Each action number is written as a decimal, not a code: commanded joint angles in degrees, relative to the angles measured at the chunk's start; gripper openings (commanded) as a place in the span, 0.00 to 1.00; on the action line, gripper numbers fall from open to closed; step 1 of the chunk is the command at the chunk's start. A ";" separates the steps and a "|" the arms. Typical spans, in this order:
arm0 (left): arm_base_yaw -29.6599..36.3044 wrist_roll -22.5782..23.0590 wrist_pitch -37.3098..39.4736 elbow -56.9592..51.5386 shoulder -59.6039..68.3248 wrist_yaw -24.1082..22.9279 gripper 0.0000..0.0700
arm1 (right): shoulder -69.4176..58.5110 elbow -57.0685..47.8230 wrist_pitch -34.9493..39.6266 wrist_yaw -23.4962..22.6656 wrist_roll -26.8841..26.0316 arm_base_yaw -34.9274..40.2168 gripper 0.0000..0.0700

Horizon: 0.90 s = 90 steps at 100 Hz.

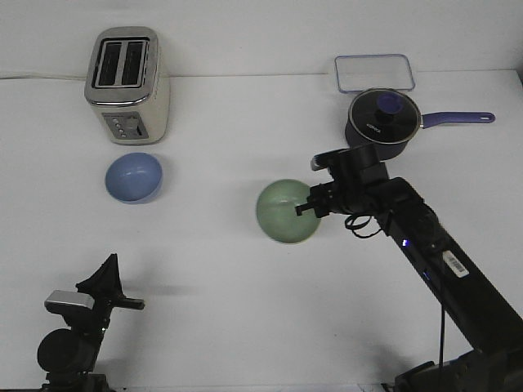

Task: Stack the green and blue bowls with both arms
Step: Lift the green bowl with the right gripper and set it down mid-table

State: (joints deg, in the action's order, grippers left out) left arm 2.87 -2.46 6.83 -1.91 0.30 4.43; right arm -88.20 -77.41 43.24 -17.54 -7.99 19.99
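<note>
We are gripping green bowl [286, 211] rim with right gripper [305, 204], clamped, for stacking with blue bowl [133, 176] beside toaster [127, 83]; left gripper [109, 273] idling, jaws unclear.

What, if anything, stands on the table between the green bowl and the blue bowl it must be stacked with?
Nothing visible. The green bowl, at the right gripper, and the blue bowl have only bare table between them. The toaster stands behind the blue bowl, off that path.

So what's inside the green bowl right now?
The green bowl looks empty, showing only its plain pale inside. The right gripper has its jaws at the bowl's rim and covers a small part there. The blue bowl sits apart, near the toaster.
</note>
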 commanded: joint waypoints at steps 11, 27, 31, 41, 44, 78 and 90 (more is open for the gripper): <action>0.02 -0.11 0.66 1.11 -0.11 -0.15 0.02 | -5.49 -0.52 -2.95 1.11 -1.70 5.03 0.00; 0.02 -0.13 0.66 1.11 -0.11 -0.15 0.02 | -10.12 -0.52 -4.22 1.07 -1.68 8.11 0.00; 0.02 -0.11 0.66 1.11 -0.11 -0.13 0.02 | -11.13 -0.52 -4.26 1.09 -1.66 8.74 0.00; 0.02 -0.13 0.66 1.11 -0.11 -0.13 0.02 | -13.33 -0.52 -4.70 1.09 -1.66 10.05 0.00; 0.02 -0.13 0.68 1.11 -0.11 -0.15 0.02 | -13.77 -0.52 -4.79 1.11 -1.66 10.43 0.00; 0.02 -0.11 0.66 1.11 -0.11 -0.13 0.02 | -15.06 -0.50 -6.75 2.93 -1.68 13.11 0.00; 0.02 -0.11 0.66 1.11 -0.11 -0.15 0.02 | -15.06 -0.48 -6.67 3.61 -1.66 13.11 0.00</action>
State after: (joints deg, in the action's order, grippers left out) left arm 2.87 -2.46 6.83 -1.91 0.30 4.43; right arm -102.06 -77.30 36.95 -14.31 -9.28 32.64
